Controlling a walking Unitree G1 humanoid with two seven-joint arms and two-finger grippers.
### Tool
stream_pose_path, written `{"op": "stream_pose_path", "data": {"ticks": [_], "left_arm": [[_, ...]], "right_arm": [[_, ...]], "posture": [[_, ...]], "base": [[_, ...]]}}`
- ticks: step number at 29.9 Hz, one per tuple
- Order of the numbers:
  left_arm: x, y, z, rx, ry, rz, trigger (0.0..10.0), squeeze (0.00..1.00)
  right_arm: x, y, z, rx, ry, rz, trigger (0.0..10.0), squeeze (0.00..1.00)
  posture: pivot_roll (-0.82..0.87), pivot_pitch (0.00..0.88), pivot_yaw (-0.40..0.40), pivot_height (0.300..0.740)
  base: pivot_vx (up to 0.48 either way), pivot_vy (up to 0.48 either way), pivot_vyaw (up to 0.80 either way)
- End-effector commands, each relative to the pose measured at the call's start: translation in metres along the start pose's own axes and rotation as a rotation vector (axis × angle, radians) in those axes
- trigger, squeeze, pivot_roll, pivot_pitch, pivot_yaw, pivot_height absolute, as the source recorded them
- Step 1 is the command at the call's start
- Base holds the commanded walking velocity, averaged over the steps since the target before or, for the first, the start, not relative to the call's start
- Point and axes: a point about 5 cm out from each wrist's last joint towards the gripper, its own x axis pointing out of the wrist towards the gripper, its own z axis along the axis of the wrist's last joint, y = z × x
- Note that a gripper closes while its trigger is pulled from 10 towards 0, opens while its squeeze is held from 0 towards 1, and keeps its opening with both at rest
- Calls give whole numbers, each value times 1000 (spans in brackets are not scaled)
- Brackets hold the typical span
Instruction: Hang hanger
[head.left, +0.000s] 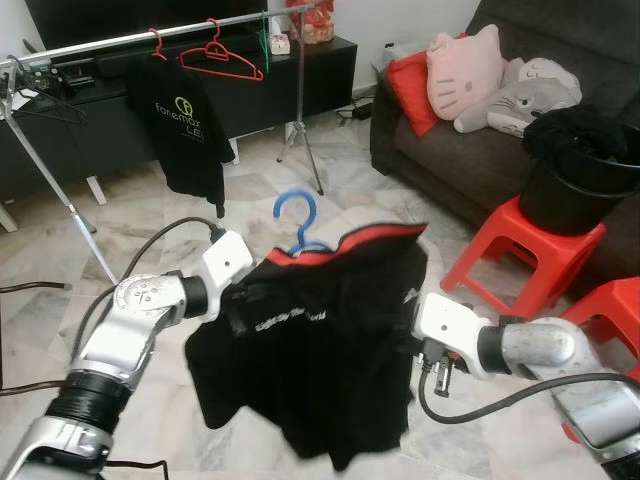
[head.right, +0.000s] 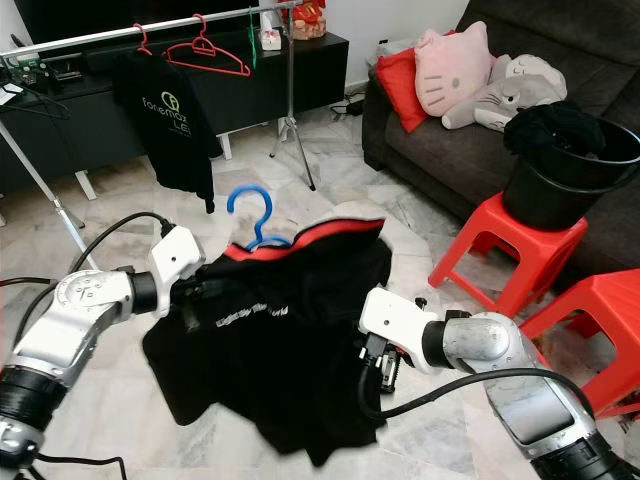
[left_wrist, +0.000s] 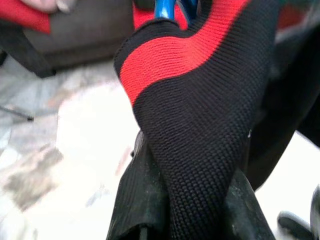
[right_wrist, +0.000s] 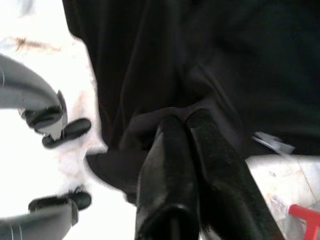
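Black shirt (head.left: 320, 340) with red collar, on a blue hanger (head.left: 298, 222), is held up between both arms over pale marble floor (head.left: 350, 190) in the eye views, its white chest lettering too blurred to read; behind, a rail (head.left: 150, 38) carries a red hanger (head.left: 222, 55) and a black shirt reading "forternac" (head.left: 185, 120), side by side. Left wrist view: left gripper (left_wrist: 190, 200) fingers pinch the red-edged collar. Right wrist view: right gripper (right_wrist: 192, 150) fingers pressed together on black fabric.
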Motion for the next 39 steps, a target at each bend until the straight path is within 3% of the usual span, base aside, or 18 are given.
{"op": "stream_pose_path", "data": {"ticks": [1,11,19,25,26,27,31,39], "left_arm": [[0,-2,4,43,9,-30,0,0],[-6,-11,-2,-3,38,-123,0,0],[-14,-20,-10,-37,90,-240,0,0],[-15,-21,-10,-52,89,-246,0,0],[-15,-21,-10,-53,89,-245,0,0],[-15,-21,-10,-55,89,-244,0,0],[-17,-20,-11,-60,89,-245,0,0],[-17,-19,-10,-63,84,-235,0,0]], "right_arm": [[-2,0,5,-27,-9,18,10000,1000],[-10,-6,2,-72,27,18,10000,1000],[-22,-23,24,-116,-85,-11,10000,1000],[-24,-29,23,-128,-76,-23,10000,1000],[-24,-29,22,-123,-72,-15,10000,565],[-24,-29,21,-120,-67,-3,10000,0],[-26,-24,16,-116,-44,51,10000,0],[-21,-38,6,-121,10,-39,10000,0]], "posture": [[-70,0,-37,740],[-71,0,-41,740],[-74,0,-40,740],[-72,0,-42,740],[-71,0,-43,740],[-71,0,-43,740],[-71,0,-43,740],[-68,0,-40,740]], "base": [[0,0,0],[0,0,0],[0,0,0],[0,0,0],[0,0,0],[0,0,0],[0,0,0],[0,0,0]]}}
